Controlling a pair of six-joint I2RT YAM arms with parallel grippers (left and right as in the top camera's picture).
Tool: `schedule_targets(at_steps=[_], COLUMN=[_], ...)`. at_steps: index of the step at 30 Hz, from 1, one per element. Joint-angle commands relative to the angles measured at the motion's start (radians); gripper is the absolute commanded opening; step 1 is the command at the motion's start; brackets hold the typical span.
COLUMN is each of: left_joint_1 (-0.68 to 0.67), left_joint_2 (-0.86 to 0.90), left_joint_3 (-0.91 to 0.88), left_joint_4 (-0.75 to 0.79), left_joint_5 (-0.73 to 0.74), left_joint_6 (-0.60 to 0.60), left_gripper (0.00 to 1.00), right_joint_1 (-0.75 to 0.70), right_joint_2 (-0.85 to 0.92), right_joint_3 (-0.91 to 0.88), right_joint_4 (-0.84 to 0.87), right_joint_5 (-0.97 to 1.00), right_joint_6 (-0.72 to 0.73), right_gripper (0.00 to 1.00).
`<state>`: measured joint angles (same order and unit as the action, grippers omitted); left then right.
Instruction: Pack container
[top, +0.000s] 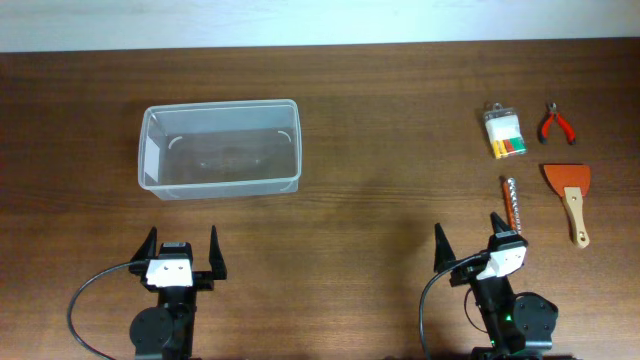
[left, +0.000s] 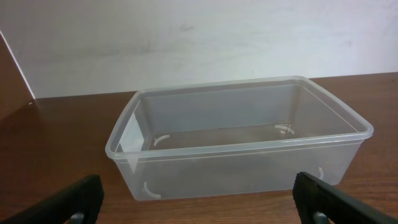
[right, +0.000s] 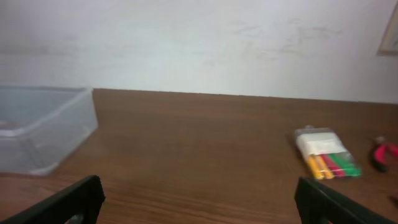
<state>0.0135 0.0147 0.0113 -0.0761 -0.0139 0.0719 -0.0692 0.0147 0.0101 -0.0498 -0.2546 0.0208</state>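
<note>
Basically the start state: the wooden table (top: 380, 150) fills the overhead view, and the clear plastic container (top: 220, 150) sits upper left of centre, open side up and empty. It is straight ahead of the left gripper (top: 182, 236), probably so that arm can steady it. Both grippers are at the bottom edge, jaws spread fully wide, holding nothing. The right gripper (top: 469, 232) is lower right, angled slightly away from the tools. These lie apart from one another at upper right, likely so each can be picked singly: orange scraper (top: 572, 200) with wooden handle, drill bit (top: 511, 203) just above the right gripper, clear packet of coloured sticks (top: 504, 133), and red-handled pliers (top: 556, 124). The left wrist view shows the container (left: 242, 146) close up, confirms nothing is inside, and shows no tools. The right wrist view is blurry: container corner (right: 43, 124) at left edge, packet (right: 326, 152) and part of the pliers (right: 385, 154) at right, no scraper or drill bit. Packing looks not yet begun.
</note>
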Motion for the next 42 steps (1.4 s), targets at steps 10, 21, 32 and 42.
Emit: schedule_targets(at_steps=[10, 21, 32, 42], left_joint_1=[0.005, 0.004, 0.004, 0.005], left_joint_2=[-0.009, -0.009, -0.009, -0.009], left_joint_3=[-0.002, -0.002, -0.002, -0.002], left_joint_4=[-0.007, -0.007, -0.007, -0.007], left_joint_5=[0.018, 0.018, 0.018, 0.018], left_joint_6=[0.02, 0.02, 0.02, 0.02], left_gripper=[0.99, 0.99, 0.99, 0.99], right_joint_1=[0.003, 0.002, 0.005, 0.006], right_joint_2=[-0.007, 0.233, 1.116, 1.572], right_joint_3=[0.027, 0.346, 1.2, 1.633], right_joint_4=[0.032, 0.018, -0.621, -0.975], right_joint_5=[-0.097, -0.132, -0.056, -0.104], right_joint_6=[0.112, 0.054, -0.024, -0.009], right_gripper=[0.99, 0.99, 0.99, 0.99])
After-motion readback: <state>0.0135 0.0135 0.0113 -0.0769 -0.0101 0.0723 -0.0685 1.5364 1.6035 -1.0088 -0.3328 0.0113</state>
